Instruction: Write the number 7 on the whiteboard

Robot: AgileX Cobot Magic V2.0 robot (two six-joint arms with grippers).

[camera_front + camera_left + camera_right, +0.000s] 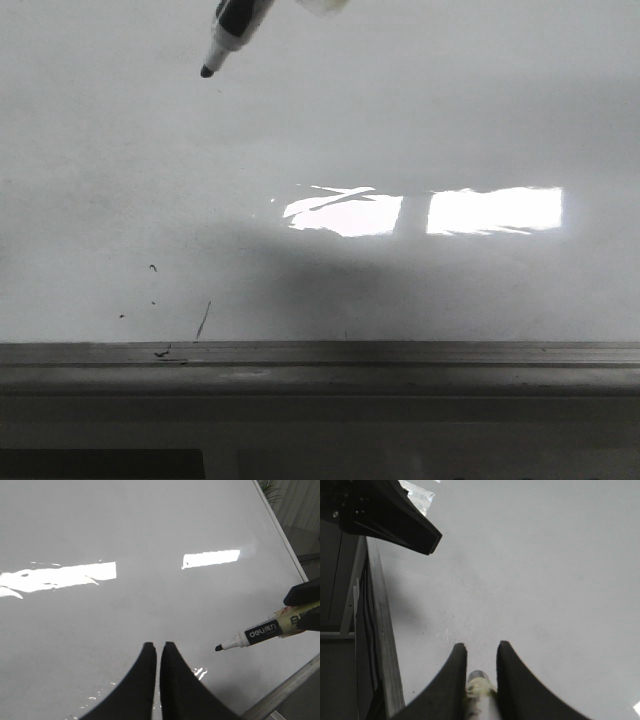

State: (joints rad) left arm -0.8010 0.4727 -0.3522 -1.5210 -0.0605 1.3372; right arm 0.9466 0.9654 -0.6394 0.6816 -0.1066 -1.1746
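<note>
Overhead, right gripper (481, 667) pinches marker (235, 30) above whiteboard (450, 120).

The whiteboard (320, 140) is a large, glossy white-grey flat surface showing a bright rectangular glare, with a grey metal rail (320, 365) along its near edge. Only small black specks and one short slanted scratch mark it.

We are seeing the marker (232, 30) running off the front view's top edge, its holder out of sight. In the right wrist view, its barrel is showing between the right gripper's (480, 652) fingers and running off the bottom edge.
</note>
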